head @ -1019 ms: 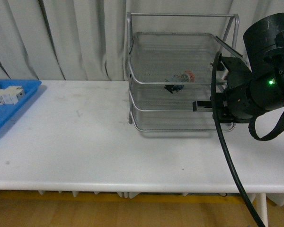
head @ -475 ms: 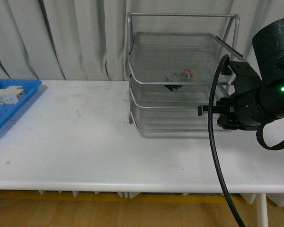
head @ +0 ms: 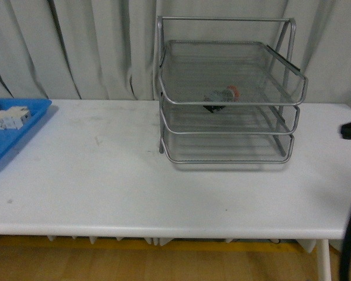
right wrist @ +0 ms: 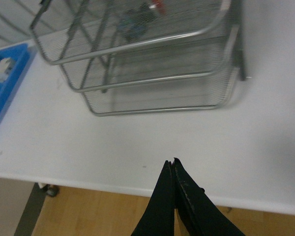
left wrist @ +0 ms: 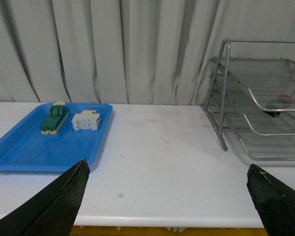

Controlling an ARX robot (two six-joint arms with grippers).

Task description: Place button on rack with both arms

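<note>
The right pincer (right wrist: 172, 164) is pressed together and holds nothing, the left pincer (left wrist: 167, 179) is spread wide apart, and the button (head: 222, 96) lies in the rack's (head: 161, 70) middle tray.

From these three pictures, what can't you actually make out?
- Button in the rack: front view, seen through mesh, so its shape is blurred.
- Right arm: front view, only a dark bit at the picture's right edge.
- Green-and-cream block and white block on the blue tray: left wrist view, too small for detail.
- Left gripper: only its tips show.
</note>
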